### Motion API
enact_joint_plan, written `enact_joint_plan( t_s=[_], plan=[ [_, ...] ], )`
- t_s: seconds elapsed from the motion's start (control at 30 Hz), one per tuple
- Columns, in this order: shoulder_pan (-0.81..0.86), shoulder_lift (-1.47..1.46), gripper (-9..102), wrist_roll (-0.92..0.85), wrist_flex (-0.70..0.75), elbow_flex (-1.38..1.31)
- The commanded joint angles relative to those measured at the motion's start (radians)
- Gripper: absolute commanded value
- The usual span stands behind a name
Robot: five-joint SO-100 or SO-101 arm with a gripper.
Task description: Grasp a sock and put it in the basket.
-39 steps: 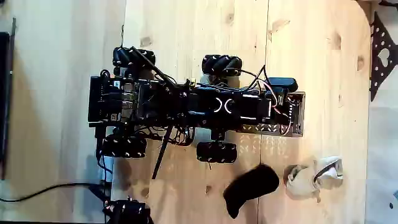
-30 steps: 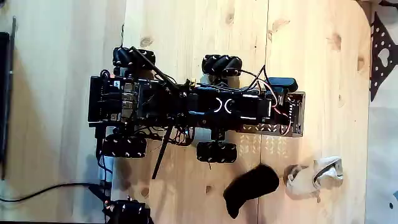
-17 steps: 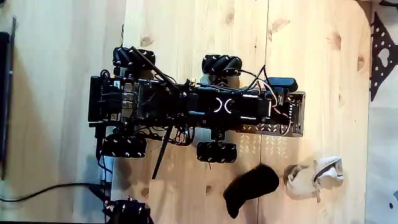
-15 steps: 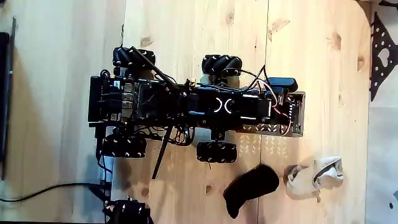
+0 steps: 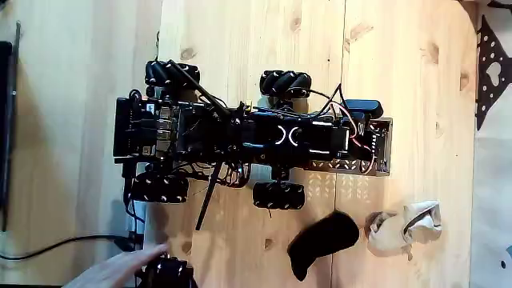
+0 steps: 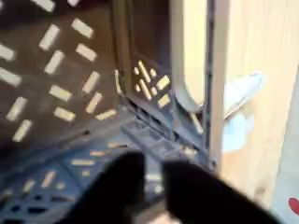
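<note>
The black sock (image 5: 322, 241) lies bent on the wooden table top, just below the wheeled robot in the fixed view. The brown lattice basket (image 5: 385, 150) sits at the robot's right end. My arm lies folded along the robot's body, with my gripper (image 5: 364, 141) over the basket. In the wrist view the basket's perforated wall (image 6: 56, 75) fills most of the picture. My gripper (image 6: 159, 187) shows there as two blurred dark fingers (image 6: 120, 187) at the bottom edge, slightly apart, with nothing between them.
A cream-white sock (image 5: 406, 226) lies right of the black one. A person's hand (image 5: 120, 270) reaches in at the bottom left, beside a dark wheeled part (image 5: 168, 272). Cables (image 5: 48, 244) trail at the lower left. A white cloth with a dark pattern lines the right edge.
A person's hand has come into the fixed view at the bottom left. The robot, the arm and both socks have not moved.
</note>
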Motion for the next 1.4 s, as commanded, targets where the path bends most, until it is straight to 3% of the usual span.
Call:
enact_joint_plan(
  t_s=[0.0, 0.13, 0.27, 0.43, 0.7, 1.0, 1.23, 1.37],
  plan=[
    [0.011, 0.000, 0, -0.009, 0.141, -0.005],
    [0.015, -0.043, 0, 0.000, 0.098, -0.060],
    [0.000, -0.249, 0, 0.035, -0.028, -0.202],
    [0.043, -0.488, 0, 0.091, -0.084, -0.456],
    [0.258, -1.037, 0, 0.147, 0.037, -1.080],
    [0.451, -1.635, 0, 0.270, 0.046, -1.667],
    [0.472, -1.793, 0, 0.307, 0.107, -1.888],
    [0.489, -1.818, 0, 0.310, 0.241, -2.002]
  ],
)
